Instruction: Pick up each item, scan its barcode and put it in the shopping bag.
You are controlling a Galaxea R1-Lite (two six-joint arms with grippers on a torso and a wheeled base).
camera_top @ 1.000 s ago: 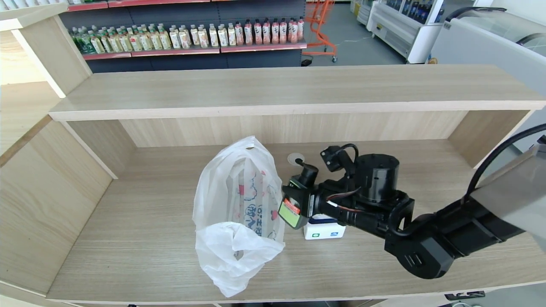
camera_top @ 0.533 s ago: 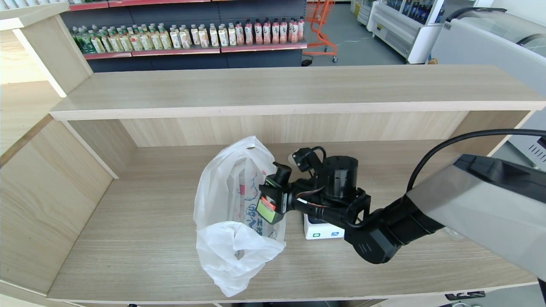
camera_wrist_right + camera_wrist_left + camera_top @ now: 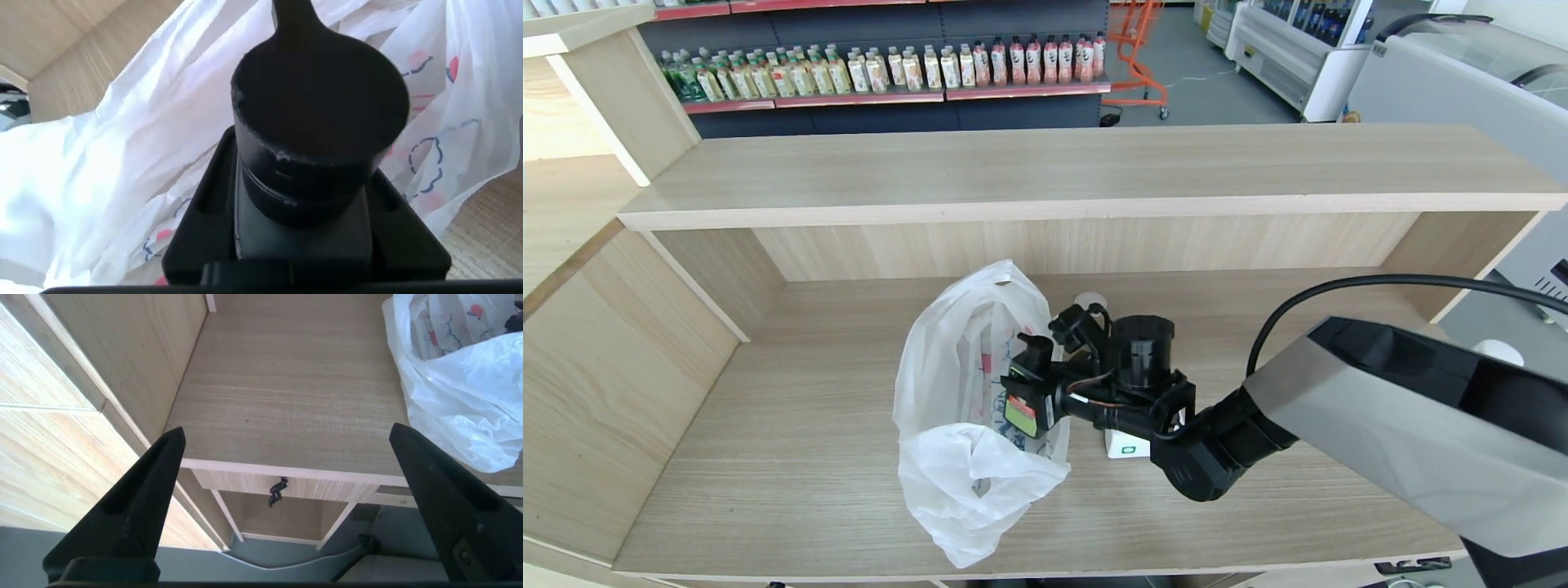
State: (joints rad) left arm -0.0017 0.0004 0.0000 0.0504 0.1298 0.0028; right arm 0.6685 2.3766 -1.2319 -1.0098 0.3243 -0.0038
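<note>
- Light wooden counter [image 3: 768, 457] is holding a white plastic shopping bag [image 3: 964, 465].
- Your right gripper [image 3: 1033, 390] is clamping a black-capped, green-labelled container [image 3: 1021, 413] up against the bag.
- Left gripper [image 3: 288, 437] is hanging spread wide.

One shopping bag [image 3: 968, 465], one white box [image 3: 1124, 447]

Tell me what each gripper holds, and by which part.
The right gripper holds a bottle by its body. The left gripper is open and holds nothing.
</note>
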